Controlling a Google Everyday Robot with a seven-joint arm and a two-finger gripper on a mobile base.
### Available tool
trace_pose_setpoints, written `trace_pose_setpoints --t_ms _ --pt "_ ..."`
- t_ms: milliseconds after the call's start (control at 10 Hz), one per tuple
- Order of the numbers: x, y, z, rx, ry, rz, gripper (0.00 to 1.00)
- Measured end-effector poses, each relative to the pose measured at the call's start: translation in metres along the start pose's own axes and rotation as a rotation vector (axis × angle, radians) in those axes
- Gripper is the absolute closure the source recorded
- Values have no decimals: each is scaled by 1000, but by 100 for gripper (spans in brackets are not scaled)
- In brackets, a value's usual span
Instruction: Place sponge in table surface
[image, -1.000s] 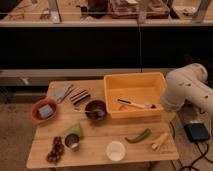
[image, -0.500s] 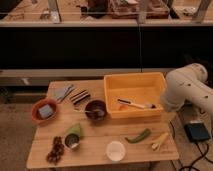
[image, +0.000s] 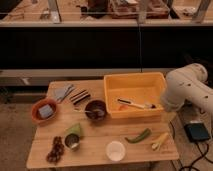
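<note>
The sponge (image: 46, 111) is a grey-blue block lying in an orange bowl (image: 35, 111) at the left side of the wooden table (image: 100, 132). My white arm (image: 186, 92) stands off the table's right edge, beside the yellow bin. My gripper shows in the camera view; it is at the right edge of the yellow bin, far from the sponge.
A yellow bin (image: 135, 76) holding a utensil (image: 133, 104) sits at the back right. A dark bowl (image: 95, 109), grey cloth (image: 62, 92), green cup (image: 73, 137), dark grapes (image: 56, 149), white lid (image: 115, 150), green pepper (image: 138, 136) and a yellowish item (image: 160, 141) lie about. A black box (image: 199, 131) is on the floor.
</note>
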Motion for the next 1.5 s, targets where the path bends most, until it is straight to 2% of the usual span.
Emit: trace_pose_setpoints --t_ms 700,900,1100,1300,1500 --pt "0 -1 0 1 -1 0 35" --pt "-6 -7 -3 11 -12 -30 35" --pt "-36 -16 -9 22 -40 -84 35" --pt "-80 -20 -16 31 -64 -145 35" --pt "-135 -22 -24 42 -97 -218 35"
